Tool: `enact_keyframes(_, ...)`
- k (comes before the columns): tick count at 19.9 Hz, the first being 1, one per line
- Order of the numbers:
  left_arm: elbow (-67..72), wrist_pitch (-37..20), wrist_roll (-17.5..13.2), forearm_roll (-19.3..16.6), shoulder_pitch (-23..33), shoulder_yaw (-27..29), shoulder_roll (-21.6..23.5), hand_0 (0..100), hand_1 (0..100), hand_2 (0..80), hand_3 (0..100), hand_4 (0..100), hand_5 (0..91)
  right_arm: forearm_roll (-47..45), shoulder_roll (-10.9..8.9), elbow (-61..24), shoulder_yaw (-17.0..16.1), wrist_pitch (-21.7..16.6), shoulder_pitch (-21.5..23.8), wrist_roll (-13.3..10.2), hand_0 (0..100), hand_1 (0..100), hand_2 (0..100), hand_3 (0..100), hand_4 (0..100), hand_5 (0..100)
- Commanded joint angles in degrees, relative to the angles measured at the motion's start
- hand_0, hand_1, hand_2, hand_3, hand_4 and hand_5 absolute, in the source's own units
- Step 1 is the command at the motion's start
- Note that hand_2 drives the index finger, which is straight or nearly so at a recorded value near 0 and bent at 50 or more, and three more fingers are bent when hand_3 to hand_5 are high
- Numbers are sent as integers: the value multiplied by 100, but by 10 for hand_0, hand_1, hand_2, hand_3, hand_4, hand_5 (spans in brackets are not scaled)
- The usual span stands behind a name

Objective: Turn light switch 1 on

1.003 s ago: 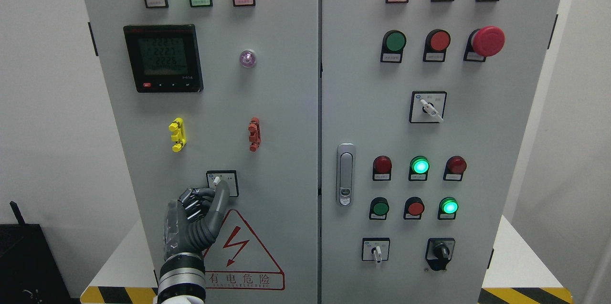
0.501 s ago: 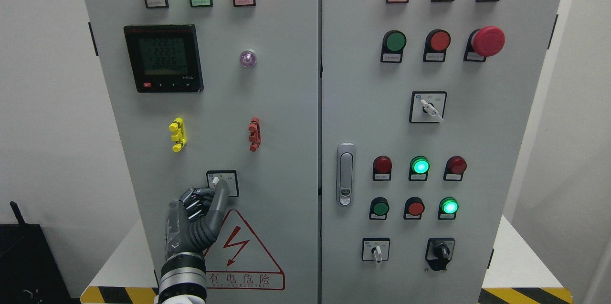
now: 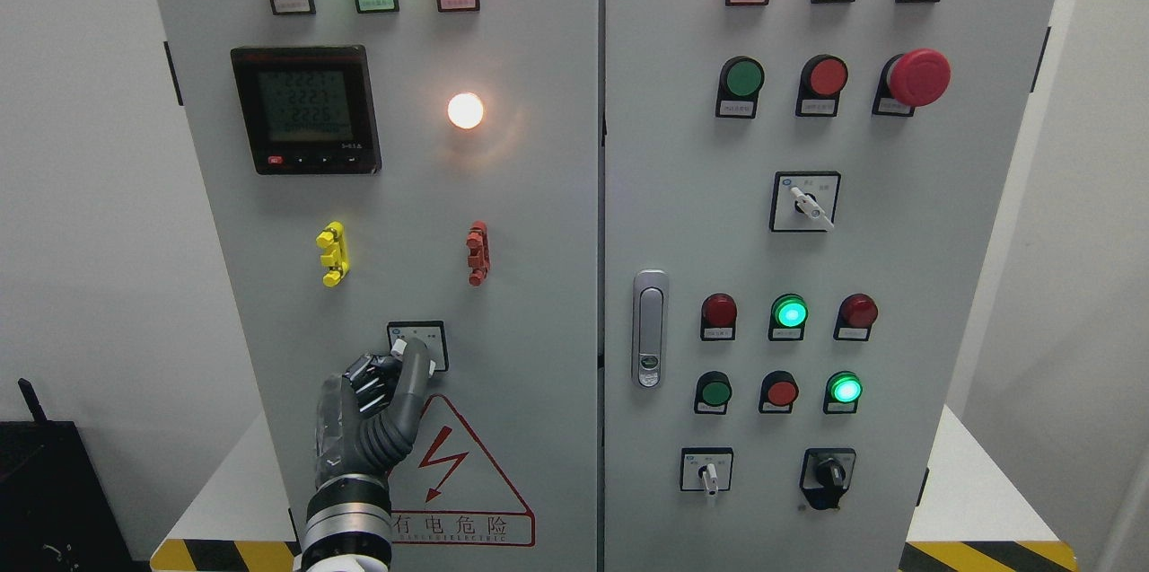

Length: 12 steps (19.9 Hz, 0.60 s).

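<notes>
The small round lamp (image 3: pixel 465 110) high on the left grey cabinet door (image 3: pixel 539 222), dark half a second ago, now glows warm white. Below it, low on the same door, sits the black-framed rotary light switch with a white lever (image 3: pixel 417 345). The left hand (image 3: pixel 372 406), dark and jointed, has its fingers curled around that lever, which now looks tilted differently from its earlier pose. Judging by the lit lamp, the switch is on and the task looks essentially done; releasing the lever remains.
</notes>
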Motion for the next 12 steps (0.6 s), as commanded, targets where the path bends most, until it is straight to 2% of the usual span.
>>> enact_keyframes(1, 7, 4, 9, 0, 1, -9, 0, 588, 515, 590, 925, 949, 885, 0, 0, 0, -9, 2, 2, -3, 307, 0, 0, 0, 0, 0)
enact_keyframes(3, 7, 4, 9, 0, 1, -9, 0, 520, 514, 590, 925, 949, 885, 0, 0, 0, 0, 2, 2, -3, 307, 0, 0, 0, 0, 0)
enact_keyframes(5, 7, 4, 9, 0, 1, -9, 0, 402, 516, 589, 924, 949, 885, 0, 0, 0, 0, 2, -7, -3, 307, 0, 0, 0, 0, 0)
enact_keyframes(12, 7, 4, 9, 0, 1, -9, 0, 235, 511, 591, 936, 949, 885, 0, 0, 0, 0, 2, 2, -3, 308, 0, 0, 0, 0, 0)
